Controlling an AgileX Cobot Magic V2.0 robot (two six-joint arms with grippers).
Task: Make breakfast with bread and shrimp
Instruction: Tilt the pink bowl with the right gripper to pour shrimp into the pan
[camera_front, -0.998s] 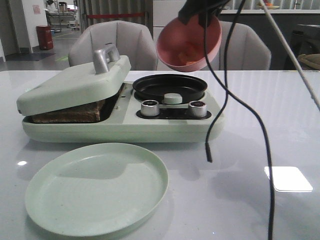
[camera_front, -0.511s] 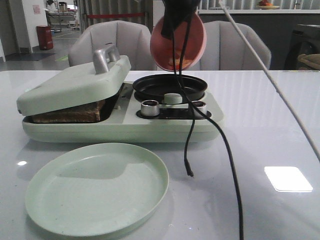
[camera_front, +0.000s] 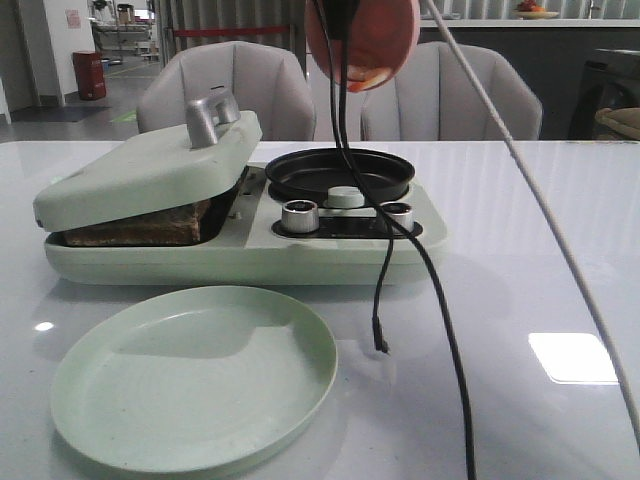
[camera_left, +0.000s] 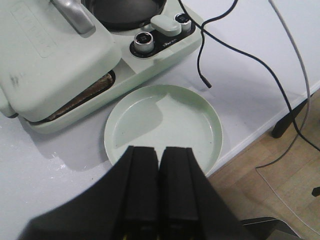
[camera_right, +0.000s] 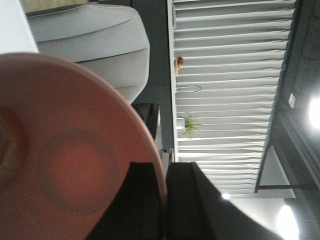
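My right gripper (camera_right: 163, 200) is shut on the rim of a pink bowl (camera_front: 372, 35), held high above the black round pan (camera_front: 340, 172) and tipped steeply on its side. A pale orange shrimp (camera_front: 367, 76) lies at the bowl's lower rim. The bread (camera_front: 135, 227) shows only as a brown crusted edge under the slanted lid (camera_front: 150, 165) of the green breakfast maker; it also shows in the left wrist view (camera_left: 82, 95). My left gripper (camera_left: 160, 150) is shut and empty, above the near edge of the green plate (camera_left: 165, 125).
The empty pale green plate (camera_front: 195, 375) lies in front of the breakfast maker (camera_front: 250, 255). Two knobs (camera_front: 300, 215) sit at its front. Black and grey cables (camera_front: 385, 290) hang from the right arm over the table. Chairs stand behind the table.
The right gripper has carried the pink bowl left and upward over the pan and tipped it more steeply. The hanging cables swung left with it. The left gripper has not visibly changed.
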